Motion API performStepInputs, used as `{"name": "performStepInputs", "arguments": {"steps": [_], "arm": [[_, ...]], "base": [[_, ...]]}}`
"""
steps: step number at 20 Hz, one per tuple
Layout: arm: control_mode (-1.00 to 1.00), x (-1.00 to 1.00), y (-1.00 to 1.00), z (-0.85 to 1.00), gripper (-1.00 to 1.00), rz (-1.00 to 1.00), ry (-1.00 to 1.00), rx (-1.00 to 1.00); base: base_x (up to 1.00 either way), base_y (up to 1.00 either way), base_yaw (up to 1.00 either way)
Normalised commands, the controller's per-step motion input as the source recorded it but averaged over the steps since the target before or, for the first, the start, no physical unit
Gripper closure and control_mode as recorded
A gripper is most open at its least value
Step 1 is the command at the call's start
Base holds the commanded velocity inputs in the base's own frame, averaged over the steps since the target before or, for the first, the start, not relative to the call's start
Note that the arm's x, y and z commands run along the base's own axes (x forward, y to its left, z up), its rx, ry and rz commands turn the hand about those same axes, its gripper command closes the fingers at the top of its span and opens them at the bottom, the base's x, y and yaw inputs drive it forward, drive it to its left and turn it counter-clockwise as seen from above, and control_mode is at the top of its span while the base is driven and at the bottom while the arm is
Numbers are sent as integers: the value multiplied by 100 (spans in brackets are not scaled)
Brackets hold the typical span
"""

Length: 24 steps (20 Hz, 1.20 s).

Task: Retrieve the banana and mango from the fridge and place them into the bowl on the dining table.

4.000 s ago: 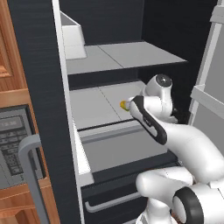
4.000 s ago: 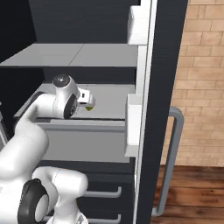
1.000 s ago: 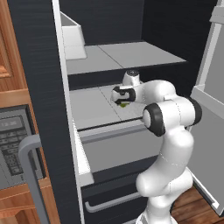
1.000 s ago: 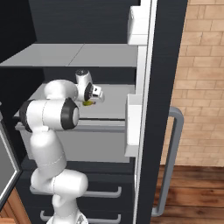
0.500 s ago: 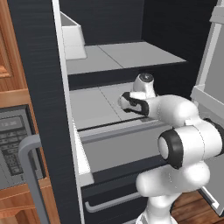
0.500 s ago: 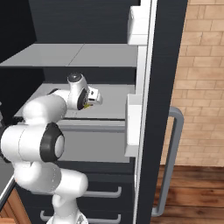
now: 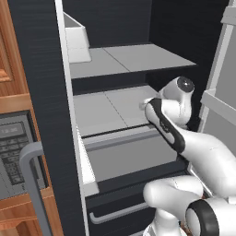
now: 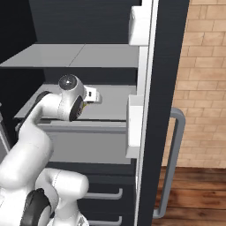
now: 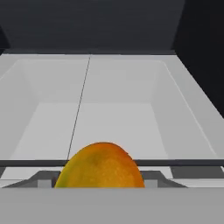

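The mango (image 9: 101,166) sat right up against the hand, over the fridge (image 7: 120,106) middle shelf; couldn't tell whether the fingers actually gripped it.

Open fridge (image 7: 46,92) ahead, doors swung wide. Bare grey middle shelf (image 9: 122,122) beyond the mango (image 9: 100,168), room all the way to the back wall. Upper shelf (image 8: 75,55) close overhead. White door bins (image 8: 134,128) jutting in on the right side.
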Motion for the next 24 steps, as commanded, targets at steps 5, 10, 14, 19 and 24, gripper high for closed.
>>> {"name": "performStepInputs", "arguments": {"steps": [5, 10, 14, 19, 24], "arm": [[-100, -100, -8, 100, 100, 6, 0, 0], [-100, -100, -3, 80, 100, 6, 4, 0], [-100, -100, 0, 35, 100, 0, -1, -1], [-100, -100, -1, 2, 100, -7, -8, -2], [-100, -32, 0, 0, 100, -1, -1, 0]], "base": [[0, 0, 0], [0, 0, 0], [0, 0, 0], [0, 0, 0], [0, 0, 0]]}}
